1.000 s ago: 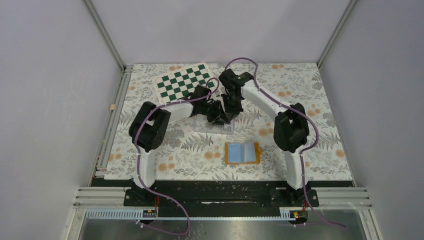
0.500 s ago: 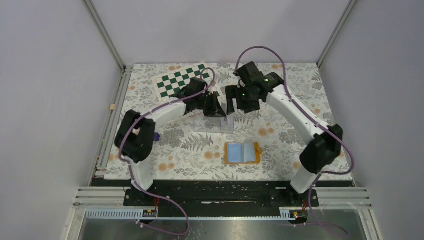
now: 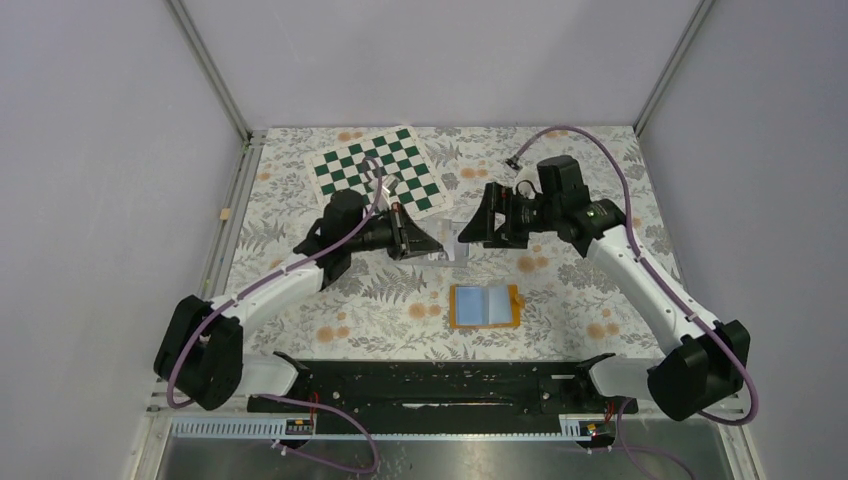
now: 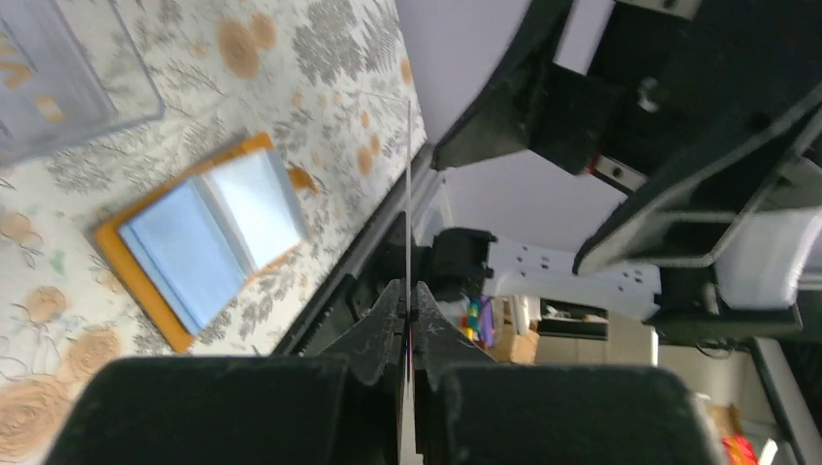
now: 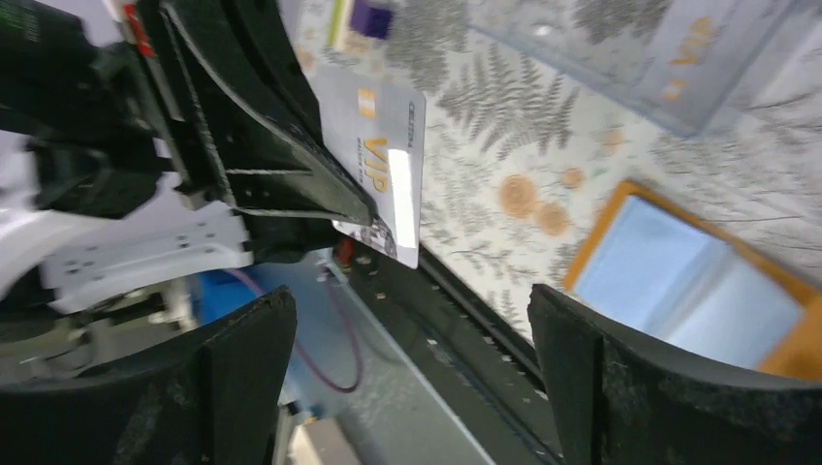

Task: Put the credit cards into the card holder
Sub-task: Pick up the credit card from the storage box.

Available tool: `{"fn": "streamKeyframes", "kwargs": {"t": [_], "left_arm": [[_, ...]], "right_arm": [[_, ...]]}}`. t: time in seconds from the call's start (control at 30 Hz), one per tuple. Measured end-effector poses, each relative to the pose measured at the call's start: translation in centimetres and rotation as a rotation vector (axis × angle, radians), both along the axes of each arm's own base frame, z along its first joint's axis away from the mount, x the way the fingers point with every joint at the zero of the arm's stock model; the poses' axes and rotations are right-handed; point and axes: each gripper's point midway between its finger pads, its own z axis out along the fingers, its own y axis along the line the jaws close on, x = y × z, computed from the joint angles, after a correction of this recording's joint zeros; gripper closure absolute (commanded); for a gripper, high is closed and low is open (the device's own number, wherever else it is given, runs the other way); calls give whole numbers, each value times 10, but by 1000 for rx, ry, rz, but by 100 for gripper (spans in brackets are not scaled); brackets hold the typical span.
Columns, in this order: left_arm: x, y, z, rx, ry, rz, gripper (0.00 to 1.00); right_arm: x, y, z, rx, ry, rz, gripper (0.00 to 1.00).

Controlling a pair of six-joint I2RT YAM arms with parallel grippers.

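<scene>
Card: silver plastic VIP credit card [image 5: 381, 145], pinched edge-on by the left gripper [image 4: 409, 302], held off the table.
Change: right gripper [image 5: 415, 383] has just spread wide to take the card, so the handover is still to come.
Holder: flat orange card holder [image 3: 484, 306] lies open nearby, no card inside yet.
Box: clear plastic box [image 5: 669, 58] holds 1 more card.

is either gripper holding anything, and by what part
The left gripper pinches a card by one edge; the right gripper is open, holding nothing.
</scene>
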Motion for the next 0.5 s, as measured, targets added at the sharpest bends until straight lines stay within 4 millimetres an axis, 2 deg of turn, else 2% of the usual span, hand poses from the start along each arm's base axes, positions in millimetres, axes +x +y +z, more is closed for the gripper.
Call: {"fn": "streamKeyframes", "kwargs": {"t": [0.1, 0.2, 0.23, 0.33, 0.43, 0.5], "left_arm": [[-19, 2, 3, -68, 35, -28, 100], [-35, 3, 16, -145, 39, -57, 100], [-40, 1, 22, -172, 39, -71, 100], [-50, -4, 36, -228, 31, -107, 100], [-57, -7, 46, -263, 30, -135, 100], [-59, -8, 50, -278, 32, -142, 100]], "right_arm": [[-8, 9, 3, 157, 62, 6, 26], [-13, 19, 8, 280, 116, 22, 31], [-14, 23, 11, 323, 131, 30, 36], [-17, 30, 21, 417, 163, 54, 48], [-15, 37, 36, 508, 179, 87, 65], [-14, 41, 45, 562, 188, 113, 69]]}}
